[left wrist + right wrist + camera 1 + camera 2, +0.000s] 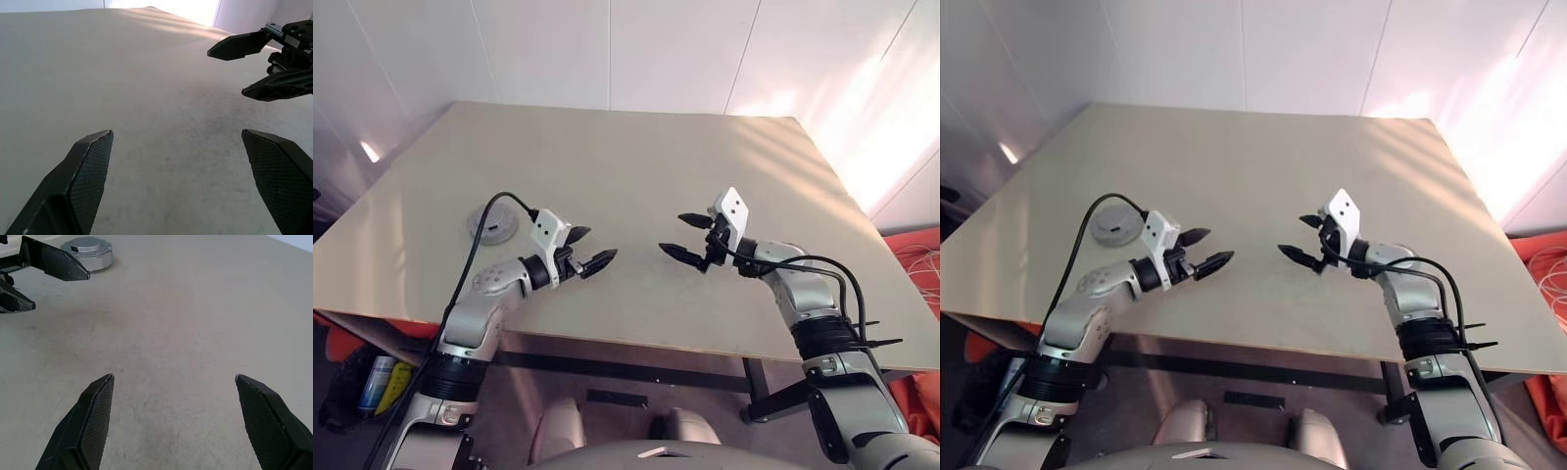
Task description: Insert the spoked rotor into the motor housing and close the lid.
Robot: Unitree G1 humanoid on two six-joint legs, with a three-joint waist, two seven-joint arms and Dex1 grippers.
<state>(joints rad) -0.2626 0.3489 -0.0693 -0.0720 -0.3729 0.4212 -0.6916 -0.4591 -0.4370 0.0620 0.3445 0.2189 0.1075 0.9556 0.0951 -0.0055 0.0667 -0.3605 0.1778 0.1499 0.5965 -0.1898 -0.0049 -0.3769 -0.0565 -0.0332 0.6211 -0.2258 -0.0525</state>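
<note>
on the table (636, 176), at its left edge, the motor housing with the lid (492, 224) on sits behind the left gripper (589, 249), apart. that gripper points inward, spread wide, empty. the right gripper (687, 236) faces it, likewise wide and empty.

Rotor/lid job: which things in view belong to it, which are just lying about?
Job:
- silver round unit at the table's left side, looks like the housing with lid on
- left end effector, open, empty
- right end effector, open, empty

Lying about:
- table
</note>
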